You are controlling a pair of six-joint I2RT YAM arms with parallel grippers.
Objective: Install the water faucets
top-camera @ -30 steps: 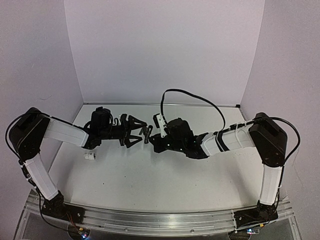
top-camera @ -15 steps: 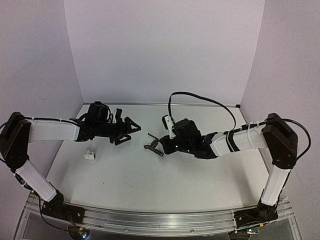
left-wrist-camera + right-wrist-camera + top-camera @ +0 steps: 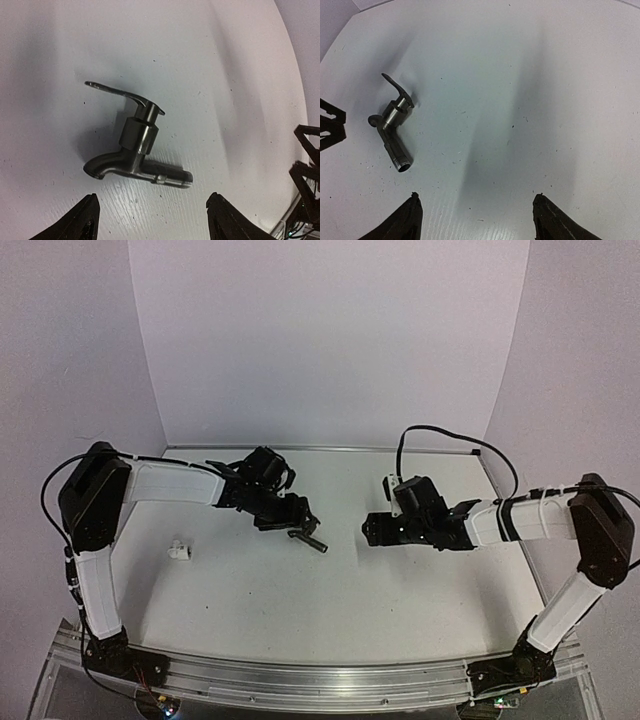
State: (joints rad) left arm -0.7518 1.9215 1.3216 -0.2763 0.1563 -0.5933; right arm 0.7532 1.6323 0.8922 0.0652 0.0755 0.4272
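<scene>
Backing away with jaws spread, the right gripper (image 3: 368, 530) has dropped the faucet (image 3: 308, 540) on the table (image 3: 300, 610), where the left gripper (image 3: 298, 518) hovers unclenched and empty, so it likely needs regrasping.

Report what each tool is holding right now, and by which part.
Nothing is held. The faucet lies free on the table; the left tool is open close to it, the right tool open farther off.

1. Dark metal tap (image 3: 308, 539): one is lying mid-frame.
2. White fitting (image 3: 179, 551): one is sitting at centre left.
3. Left arm (image 3: 170, 483) and right arm (image 3: 500, 523): two are reaching in.
4. Table (image 3: 300, 610): one is bearing everything.
</scene>
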